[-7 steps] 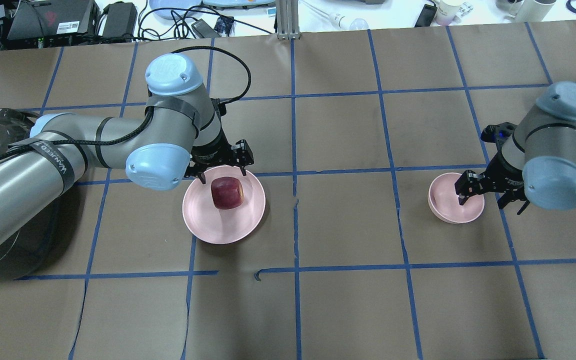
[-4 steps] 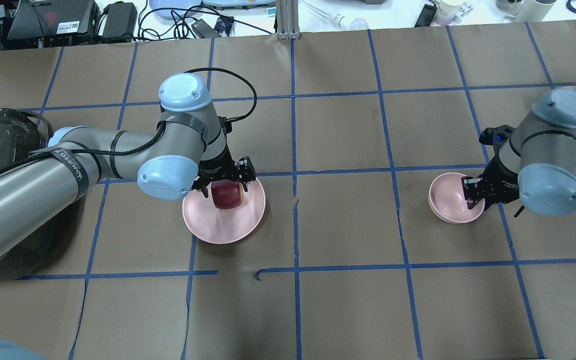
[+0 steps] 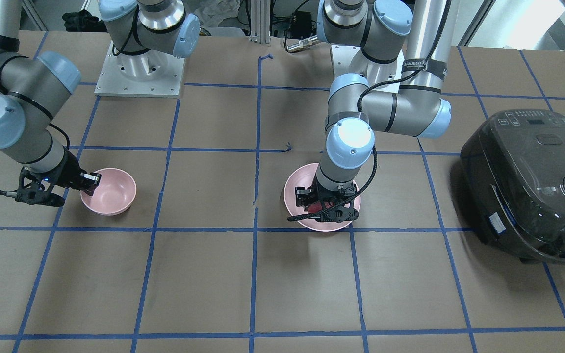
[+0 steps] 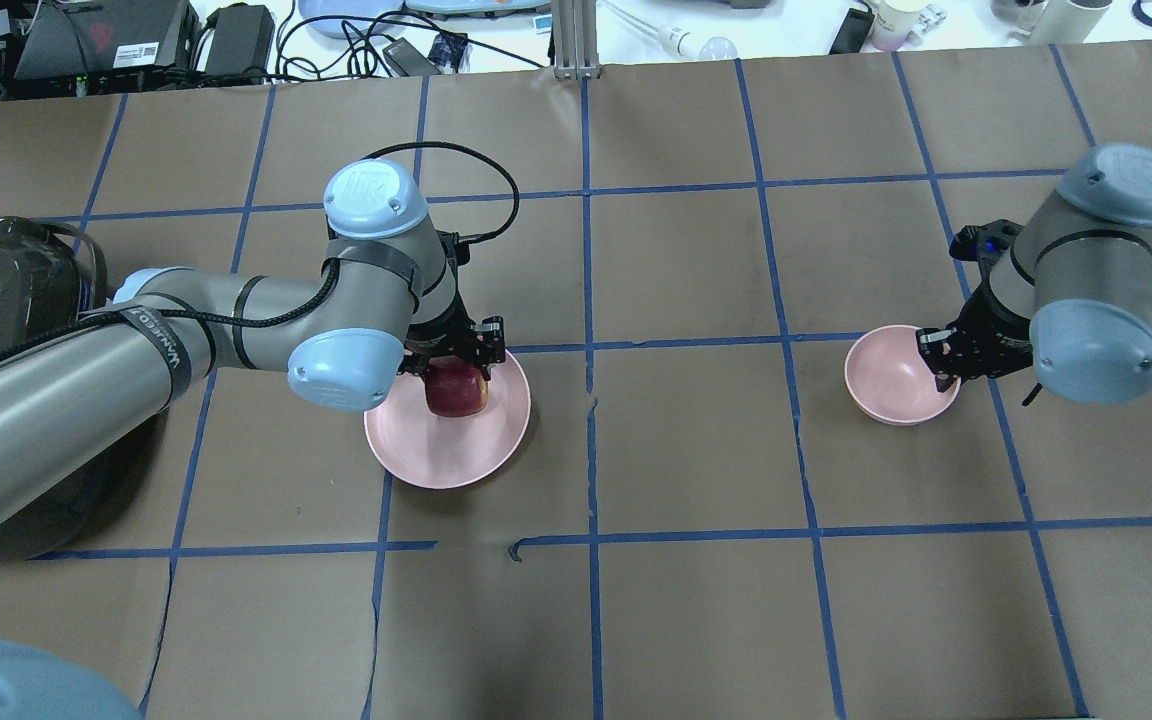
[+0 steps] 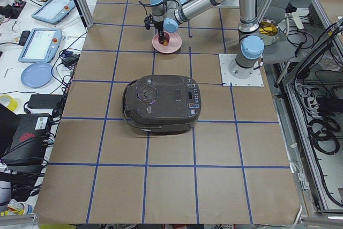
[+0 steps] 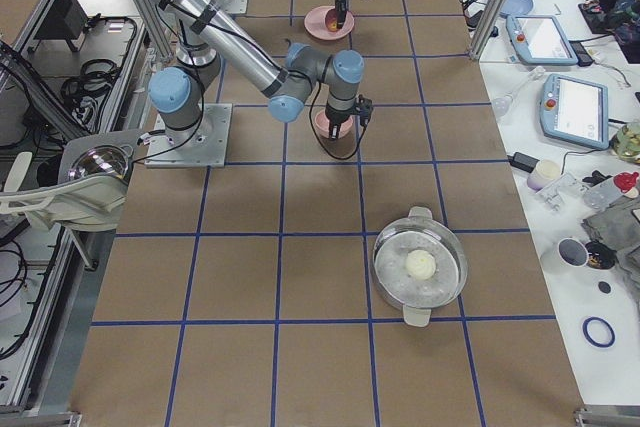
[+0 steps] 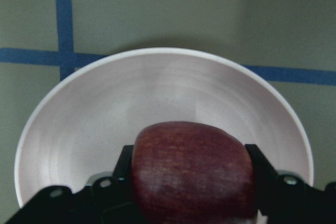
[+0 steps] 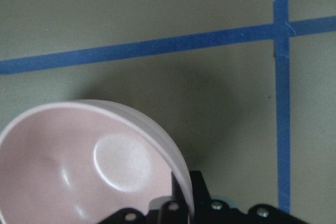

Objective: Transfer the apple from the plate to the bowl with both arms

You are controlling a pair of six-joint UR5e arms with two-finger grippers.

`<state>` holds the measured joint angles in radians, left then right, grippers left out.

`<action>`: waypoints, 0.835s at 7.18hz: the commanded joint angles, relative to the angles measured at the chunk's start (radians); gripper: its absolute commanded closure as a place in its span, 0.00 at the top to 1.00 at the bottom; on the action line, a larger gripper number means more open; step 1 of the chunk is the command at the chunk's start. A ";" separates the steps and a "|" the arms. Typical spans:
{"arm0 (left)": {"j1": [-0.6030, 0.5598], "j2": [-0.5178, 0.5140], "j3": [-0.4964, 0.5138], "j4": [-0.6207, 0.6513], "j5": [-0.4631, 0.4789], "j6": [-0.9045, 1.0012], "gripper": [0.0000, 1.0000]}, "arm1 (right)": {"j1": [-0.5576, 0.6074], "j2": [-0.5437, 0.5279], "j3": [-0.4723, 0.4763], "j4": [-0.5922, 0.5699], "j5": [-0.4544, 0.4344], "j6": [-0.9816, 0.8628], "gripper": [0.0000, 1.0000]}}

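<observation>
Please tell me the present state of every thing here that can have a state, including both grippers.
apple: on the plate, clamped between the left gripper's fingers.
plate: lying flat, holding only the apple.
bowl: empty, right way up, gripped at its rim.
left gripper: shut on the apple.
right gripper: shut on the bowl's rim.
rice cooker: lid closed.
</observation>
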<state>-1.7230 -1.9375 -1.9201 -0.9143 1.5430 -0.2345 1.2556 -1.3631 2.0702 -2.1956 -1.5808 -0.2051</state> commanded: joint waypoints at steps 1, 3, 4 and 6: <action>-0.001 0.047 0.015 0.014 0.000 0.007 0.08 | 0.207 0.001 -0.054 0.019 0.037 0.201 0.00; 0.003 0.107 0.109 -0.116 -0.003 0.009 0.08 | 0.385 0.002 -0.055 0.000 0.085 0.416 0.00; 0.000 0.126 0.157 -0.202 -0.011 0.009 0.08 | 0.428 0.004 -0.048 0.005 0.082 0.476 0.00; -0.010 0.132 0.162 -0.204 -0.015 0.000 0.08 | 0.429 0.051 -0.027 -0.028 0.088 0.467 0.04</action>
<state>-1.7272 -1.8151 -1.7698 -1.1042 1.5323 -0.2298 1.6748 -1.3417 2.0340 -2.1989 -1.4967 0.2535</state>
